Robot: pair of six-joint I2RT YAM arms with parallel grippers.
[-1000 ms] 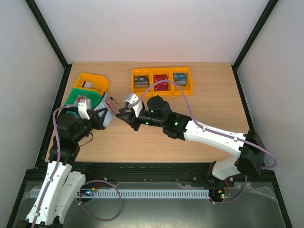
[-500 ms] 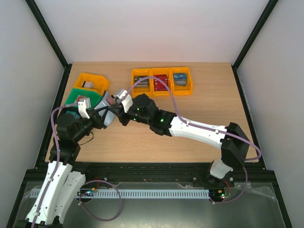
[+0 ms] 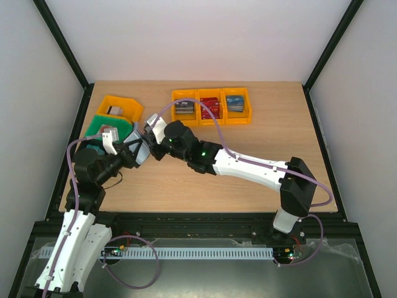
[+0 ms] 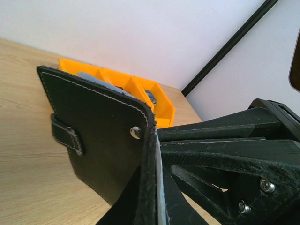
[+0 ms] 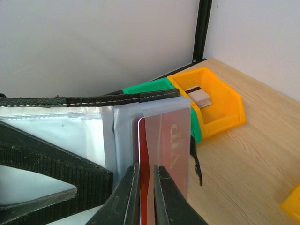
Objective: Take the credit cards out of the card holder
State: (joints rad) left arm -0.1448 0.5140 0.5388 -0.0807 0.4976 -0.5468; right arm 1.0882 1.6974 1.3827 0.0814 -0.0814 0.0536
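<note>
The left gripper [image 3: 138, 153] is clamped shut on the open black card holder [image 4: 93, 136], holding it on edge. The right gripper [image 5: 146, 187] pinches a red credit card [image 5: 168, 140] in the holder's grey-blue pocket. The card's long axis runs across the fingers, and the pull likely goes straight back from the holder.

The light wooden bench [image 3: 279, 124] carries six bins, a black one partly hidden under the left arm. Beyond the meeting jaws and off to their right, three orange bins [image 3: 211, 105] stand side by side in a touching row. Just left of the jaws sits a green bin [image 3: 104, 125]. A single orange bin [image 3: 120, 107] sits right behind it, near the bench's far left corner.
</note>
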